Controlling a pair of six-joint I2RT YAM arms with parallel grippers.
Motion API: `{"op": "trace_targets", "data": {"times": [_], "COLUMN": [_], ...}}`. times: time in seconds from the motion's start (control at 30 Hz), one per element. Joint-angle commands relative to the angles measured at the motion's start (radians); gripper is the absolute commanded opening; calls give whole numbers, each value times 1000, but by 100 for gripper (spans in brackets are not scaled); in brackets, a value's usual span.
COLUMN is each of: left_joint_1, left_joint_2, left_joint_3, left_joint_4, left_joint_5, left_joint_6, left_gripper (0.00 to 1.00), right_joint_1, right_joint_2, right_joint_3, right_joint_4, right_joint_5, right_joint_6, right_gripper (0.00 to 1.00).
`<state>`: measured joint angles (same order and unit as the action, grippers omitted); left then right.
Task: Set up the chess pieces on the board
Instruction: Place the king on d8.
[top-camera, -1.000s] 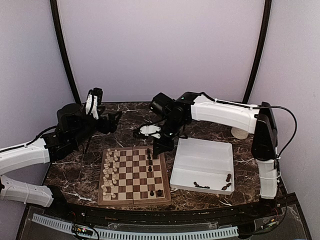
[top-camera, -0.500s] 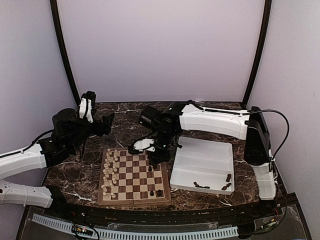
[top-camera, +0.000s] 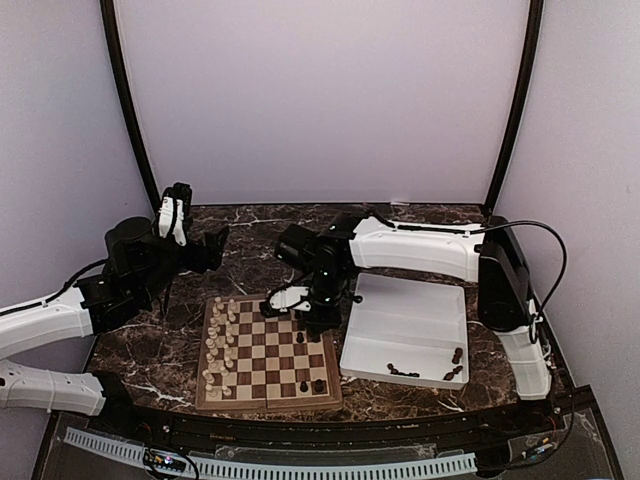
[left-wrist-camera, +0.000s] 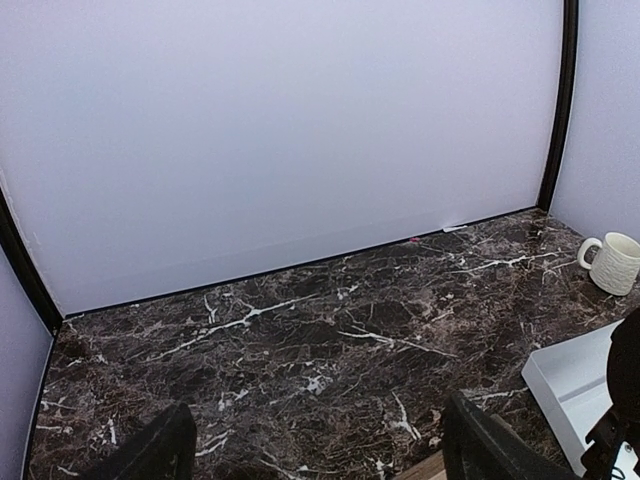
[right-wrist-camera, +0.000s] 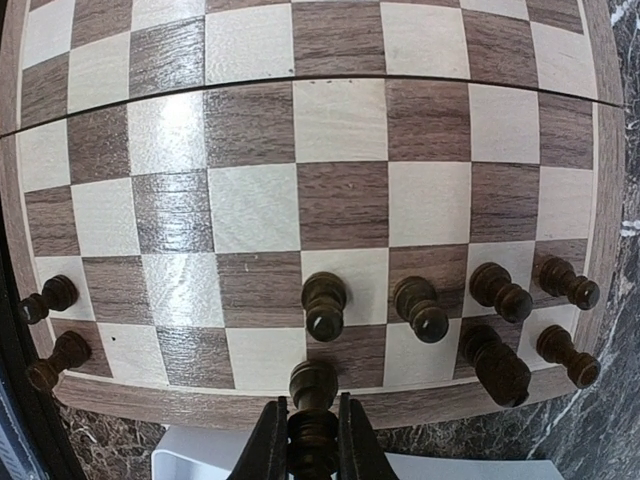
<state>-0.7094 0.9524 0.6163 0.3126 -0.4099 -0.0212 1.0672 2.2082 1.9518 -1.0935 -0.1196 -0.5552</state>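
Note:
The board (top-camera: 265, 402) lies at the table's near middle, and its checkered squares (right-wrist-camera: 340, 120) fill the right wrist view. Cream chess pieces (top-camera: 220, 340) stand in two columns along its left side. Several dark pieces (right-wrist-camera: 420, 308) stand along its right side, a few of them (top-camera: 298, 312) near the far corner. My right gripper (right-wrist-camera: 310, 405) is shut on a dark piece (right-wrist-camera: 314, 383), upright over the board's right edge. It hangs low over the middle of that edge. My left gripper (top-camera: 212, 243) is raised left of the board, open and empty (left-wrist-camera: 320, 455).
A white tray (top-camera: 410, 310) right of the board holds several loose dark pieces (top-camera: 402, 371) near its front wall. A white mug (left-wrist-camera: 617, 262) stands at the back right of the marble table. The right arm reaches across the tray's far edge.
My right gripper has moved down towards the middle of the board's right edge, still holding the dark piece. The left arm drew back a little to the left, then stayed still.

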Motion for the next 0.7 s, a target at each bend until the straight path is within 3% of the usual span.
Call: {"op": "trace_targets", "data": {"times": [0.0, 0.37, 0.67], "left_joint_1": [4, 4, 4], "left_joint_2": [-4, 2, 5], "left_joint_3": [2, 4, 5], "left_joint_4": [-1, -6, -9], "left_joint_5": [-11, -4, 1], "left_joint_6": [12, 12, 9], "left_gripper": [88, 87, 87], "right_joint_1": [7, 6, 7], "right_joint_2": [16, 28, 27], "right_joint_3": [30, 34, 30], "right_joint_4": [2, 7, 9], "right_joint_5": [18, 32, 34], "right_joint_6": [12, 17, 21], "right_gripper": [2, 4, 13]}}
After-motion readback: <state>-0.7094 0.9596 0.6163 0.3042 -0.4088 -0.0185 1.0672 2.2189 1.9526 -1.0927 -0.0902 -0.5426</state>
